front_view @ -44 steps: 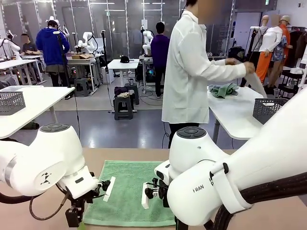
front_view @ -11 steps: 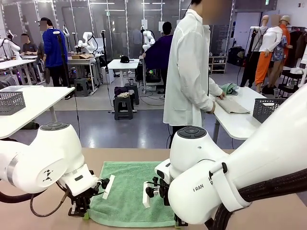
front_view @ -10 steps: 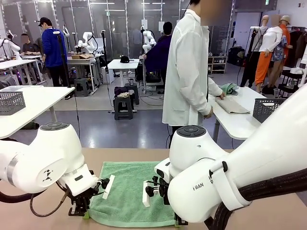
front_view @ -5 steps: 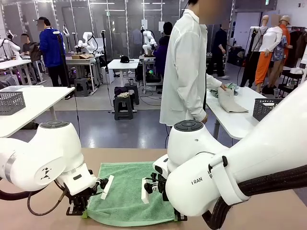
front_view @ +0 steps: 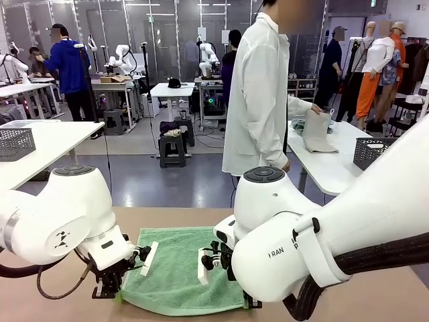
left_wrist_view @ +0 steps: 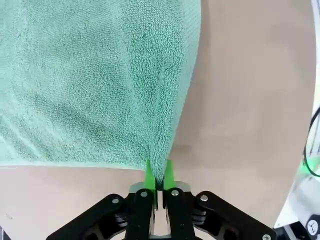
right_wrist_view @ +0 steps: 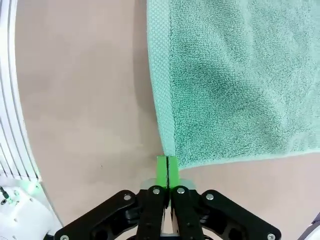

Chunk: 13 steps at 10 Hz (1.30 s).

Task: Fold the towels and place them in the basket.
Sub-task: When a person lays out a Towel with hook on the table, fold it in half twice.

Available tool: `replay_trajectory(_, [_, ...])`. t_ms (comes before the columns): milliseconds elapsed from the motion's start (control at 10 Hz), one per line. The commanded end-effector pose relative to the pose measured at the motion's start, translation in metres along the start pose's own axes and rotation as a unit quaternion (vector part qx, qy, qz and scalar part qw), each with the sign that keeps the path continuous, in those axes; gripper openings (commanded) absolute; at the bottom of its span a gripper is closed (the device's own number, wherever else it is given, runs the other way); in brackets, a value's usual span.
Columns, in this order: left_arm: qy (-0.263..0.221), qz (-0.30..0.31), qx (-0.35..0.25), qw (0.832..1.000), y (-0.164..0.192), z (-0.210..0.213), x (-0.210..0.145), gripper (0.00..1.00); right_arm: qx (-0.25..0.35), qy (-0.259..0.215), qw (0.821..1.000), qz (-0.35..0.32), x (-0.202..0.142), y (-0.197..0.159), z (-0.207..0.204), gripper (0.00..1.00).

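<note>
A mint green towel point(front_view: 175, 267) lies spread on the tan table point(front_view: 60, 305) between my two arms. My left gripper point(front_view: 112, 292) is low at the towel's near left corner. In the left wrist view its green pads point(left_wrist_view: 149, 174) are shut on that corner of the towel point(left_wrist_view: 90, 75), and the cloth rises into a ridge from the pinch. My right gripper point(front_view: 249, 303) is at the near right corner. Its pads point(right_wrist_view: 162, 169) are pressed together on the tip of the towel point(right_wrist_view: 240, 75) there. The basket is out of view.
A person in a white coat point(front_view: 258, 94) stands beyond the far edge, turned to a white side table point(front_view: 328, 168) and holding up a grey cloth point(front_view: 315, 133). Dark mesh crates point(front_view: 15, 143) point(front_view: 372, 153) sit on neighbouring tables. Bare tabletop lies to either side of the towel.
Both grippers have closed on the towel's near corners. The person behind has lifted part of the grey cloth off the side table.
</note>
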State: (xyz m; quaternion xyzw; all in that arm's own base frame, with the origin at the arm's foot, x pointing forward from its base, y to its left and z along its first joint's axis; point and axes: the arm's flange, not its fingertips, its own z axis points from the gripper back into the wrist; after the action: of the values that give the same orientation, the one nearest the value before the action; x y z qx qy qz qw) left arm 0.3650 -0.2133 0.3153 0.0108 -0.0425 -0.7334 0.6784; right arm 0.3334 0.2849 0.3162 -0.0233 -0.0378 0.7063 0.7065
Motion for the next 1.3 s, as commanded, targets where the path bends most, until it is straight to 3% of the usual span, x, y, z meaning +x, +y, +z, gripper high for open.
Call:
replay_trajectory(0, [0.001, -0.006, -0.004, 1.000, 0.000, -0.003, 0.000, 0.00, 0.003, 0.001, 1.000, 0.001, 0.000, 0.000, -0.003, 0.00])
replay_trajectory(100, [0.001, -0.006, -0.004, 1.000, 0.000, -0.003, 0.000, 0.00, 0.003, 0.001, 1.000, 0.001, 0.000, 0.000, -0.003, 0.00])
replay_trajectory(200, [0.000, -0.001, -0.001, 1.000, 0.000, -0.001, 0.000, 0.07, 0.003, 0.001, 1.000, 0.001, 0.000, 0.000, -0.003, 0.00])
replay_trajectory(1200, [0.015, 0.055, 0.068, 0.996, 0.072, 0.063, 0.007, 0.07, -0.073, 0.010, 0.997, 0.009, 0.015, -0.072, 0.069, 0.01])
